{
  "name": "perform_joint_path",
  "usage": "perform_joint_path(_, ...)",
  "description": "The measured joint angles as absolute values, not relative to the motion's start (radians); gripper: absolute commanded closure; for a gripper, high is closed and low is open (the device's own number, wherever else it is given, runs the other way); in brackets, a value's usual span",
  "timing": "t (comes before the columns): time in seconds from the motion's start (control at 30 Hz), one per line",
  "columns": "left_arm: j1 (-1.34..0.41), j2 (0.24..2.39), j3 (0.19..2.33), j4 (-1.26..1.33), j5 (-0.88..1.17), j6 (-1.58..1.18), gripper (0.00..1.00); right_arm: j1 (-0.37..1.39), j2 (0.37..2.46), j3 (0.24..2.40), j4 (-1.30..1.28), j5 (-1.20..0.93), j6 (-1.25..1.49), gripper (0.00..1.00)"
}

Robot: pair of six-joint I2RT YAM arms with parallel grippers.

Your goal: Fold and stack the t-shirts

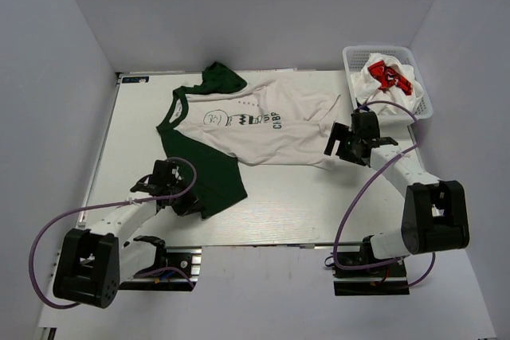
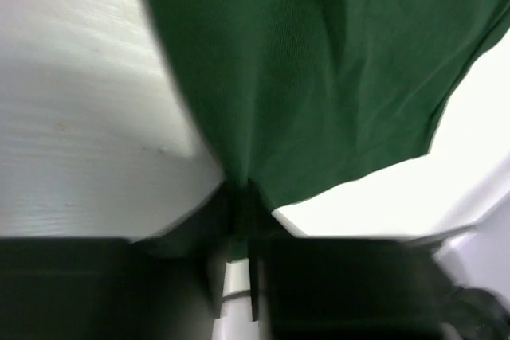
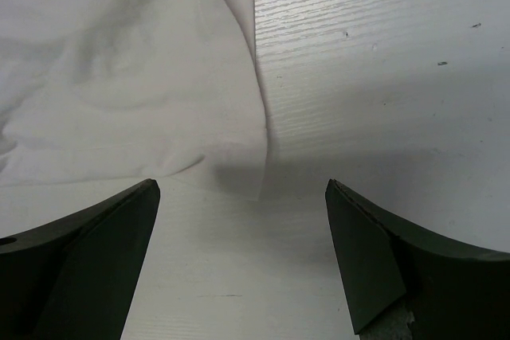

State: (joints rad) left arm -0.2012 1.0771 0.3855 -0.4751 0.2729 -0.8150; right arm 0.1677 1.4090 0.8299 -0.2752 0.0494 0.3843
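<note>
The raglan t-shirt point(image 1: 247, 121) is soft, matt knit cloth, white in the body and dark green in the sleeves. A fine weave and shallow wrinkles show close up. The table point(image 1: 319, 197) is white board with a fine wood-like grain and a dull sheen. The mesh basket point(image 1: 351, 60) looks like smooth white plastic. The t-shirt with red print point(image 1: 386, 76) in it is crumpled matt cloth. The fingers point(image 3: 88, 252) of the right gripper point(image 3: 241, 187) are dark, matt and smooth. The cables point(image 1: 337, 238) have a smooth purple sheath.

green-sleeved shirt point(image 1: 255, 127) spread on table point(image 1: 303, 205) | left tool point(image 1: 191, 202) at near sleeve | right tool point(image 1: 335, 147) beside hem
</note>
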Motion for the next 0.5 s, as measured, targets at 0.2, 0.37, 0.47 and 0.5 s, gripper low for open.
perform_joint_path(0.2,-0.221,1.108,0.401,-0.475,0.288,-0.807,1.0,0.167,1.426,0.83,-0.265,0.053,0.388,0.1)
perform_joint_path(0.37,-0.225,1.072,0.432,-0.547,0.237,-0.784,1.0,0.167,1.458,0.83,-0.258,0.03,0.377,0.1)
perform_joint_path(0.47,-0.225,1.063,0.474,-0.581,0.213,-0.767,1.0,0.166,1.485,0.832,-0.249,-0.005,0.361,0.1)
perform_joint_path(0.5,-0.225,1.062,0.486,-0.588,0.206,-0.761,1.0,0.165,1.498,0.836,-0.247,-0.019,0.357,0.1)
